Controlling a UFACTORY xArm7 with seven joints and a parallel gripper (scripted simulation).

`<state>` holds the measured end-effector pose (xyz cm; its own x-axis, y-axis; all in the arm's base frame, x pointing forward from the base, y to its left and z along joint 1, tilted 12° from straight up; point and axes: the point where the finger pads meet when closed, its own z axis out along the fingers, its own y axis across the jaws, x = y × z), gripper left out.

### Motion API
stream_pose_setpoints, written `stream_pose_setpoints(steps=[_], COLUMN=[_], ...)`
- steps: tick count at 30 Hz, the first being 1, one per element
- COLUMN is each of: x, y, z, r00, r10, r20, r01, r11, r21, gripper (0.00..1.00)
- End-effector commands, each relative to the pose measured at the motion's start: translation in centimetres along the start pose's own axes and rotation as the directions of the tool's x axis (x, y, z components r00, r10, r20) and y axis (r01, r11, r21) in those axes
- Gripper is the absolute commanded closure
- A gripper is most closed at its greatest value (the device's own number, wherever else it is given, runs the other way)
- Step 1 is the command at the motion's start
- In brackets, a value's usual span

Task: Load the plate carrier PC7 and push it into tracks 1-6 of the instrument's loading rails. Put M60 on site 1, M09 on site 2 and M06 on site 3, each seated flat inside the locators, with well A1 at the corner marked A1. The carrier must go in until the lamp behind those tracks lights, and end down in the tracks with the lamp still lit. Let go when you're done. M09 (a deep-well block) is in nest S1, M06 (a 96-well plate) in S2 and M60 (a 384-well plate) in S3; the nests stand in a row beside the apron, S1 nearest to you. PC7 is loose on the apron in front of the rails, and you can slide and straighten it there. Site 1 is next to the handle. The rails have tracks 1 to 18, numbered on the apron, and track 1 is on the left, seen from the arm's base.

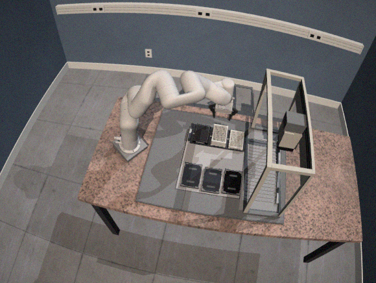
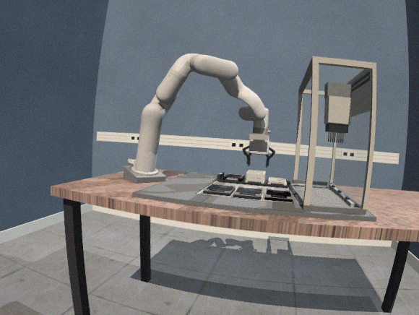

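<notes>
We judge the loading step is part done. The carrier PC7 (image 1: 190, 132) lies on the apron at the far side, its long axis pointing right toward the loading rails (image 1: 259, 169). On it the white deep-well block M09 (image 1: 219, 134) appears to sit on the middle site and the flatter white M06 (image 1: 236, 139) on the site nearest the rails. The site by the handle looks dark and, we think, unfilled.

The gripper (image 2: 258, 164) hangs above M09 with its fingers spread to the full, holding nothing.

M60 (image 1: 232, 182) seems to be the black plate in the right-hand nest of the near row. The next move, as we see it, calls for descending squarely over M09.

We cannot make out the A1 marks, track numbers, locators or the lamp. The wrist hides most of the gripper from above.
</notes>
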<state>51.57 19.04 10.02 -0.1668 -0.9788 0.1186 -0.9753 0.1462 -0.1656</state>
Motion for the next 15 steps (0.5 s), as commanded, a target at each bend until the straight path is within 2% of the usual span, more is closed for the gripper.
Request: stream_pose_setpoints(steps=[1,15], x=[-0.1,-0.1], y=[-0.1,-0.1], z=[0.3,2.4], r00=[1.000,1.000], r10=[0.000,0.000], r20=[0.002,0.002], r01=[0.000,0.000], r11=[1.000,1.000], r21=[0.004,0.004], gripper=[0.00,0.00])
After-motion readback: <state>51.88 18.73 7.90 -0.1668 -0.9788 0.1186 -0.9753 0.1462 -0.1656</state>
